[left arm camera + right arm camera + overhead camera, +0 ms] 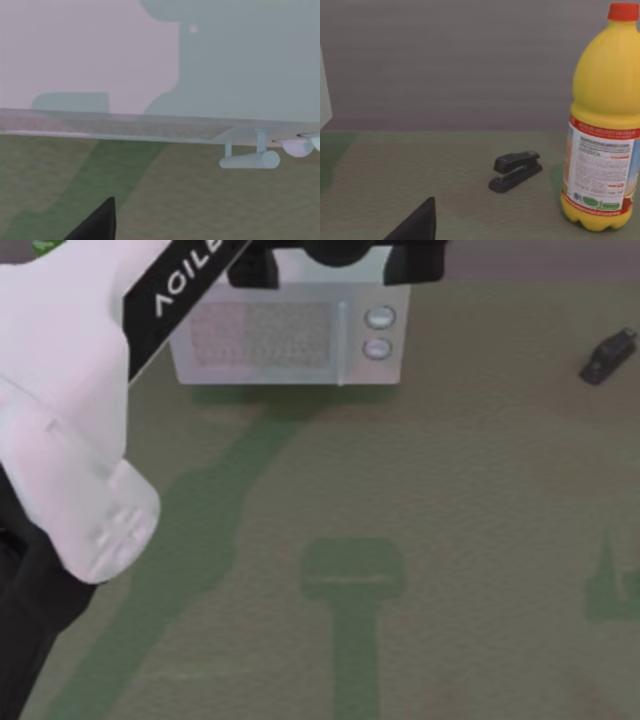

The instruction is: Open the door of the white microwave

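From above, the white microwave is seen at the table's far edge, its door closed; the left arm reaches over it. In the left wrist view the door's handle is seen close. In the right wrist view a stapler and yellow bottle are seen. Neither jaw state can be told.

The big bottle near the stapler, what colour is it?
The bottle is bright yellow with a red cap and a mostly white label, seen best in the right wrist view.
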`<state>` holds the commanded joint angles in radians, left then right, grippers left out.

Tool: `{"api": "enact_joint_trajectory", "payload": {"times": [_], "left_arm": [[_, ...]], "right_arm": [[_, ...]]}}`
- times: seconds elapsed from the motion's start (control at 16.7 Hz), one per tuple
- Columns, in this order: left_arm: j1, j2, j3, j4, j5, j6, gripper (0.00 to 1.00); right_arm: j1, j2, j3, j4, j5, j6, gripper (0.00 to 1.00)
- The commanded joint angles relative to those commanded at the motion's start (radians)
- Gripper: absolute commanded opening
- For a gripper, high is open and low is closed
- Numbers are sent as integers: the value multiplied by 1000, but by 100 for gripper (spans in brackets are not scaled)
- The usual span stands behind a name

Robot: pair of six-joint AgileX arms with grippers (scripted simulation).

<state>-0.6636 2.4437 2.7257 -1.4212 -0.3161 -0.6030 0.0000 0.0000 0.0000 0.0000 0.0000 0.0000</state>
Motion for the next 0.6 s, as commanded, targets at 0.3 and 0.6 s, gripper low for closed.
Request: {"api": "enact_joint_trajectory", "payload": {"times": [0.3, 0.6], "left_arm": [[25, 19, -129, 162, 12, 27, 100], [46, 38, -227, 278, 21, 47, 100]], "right_arm": [[0, 0, 0, 0, 0, 0, 100], [0, 0, 0, 0, 0, 0, 100]]}}
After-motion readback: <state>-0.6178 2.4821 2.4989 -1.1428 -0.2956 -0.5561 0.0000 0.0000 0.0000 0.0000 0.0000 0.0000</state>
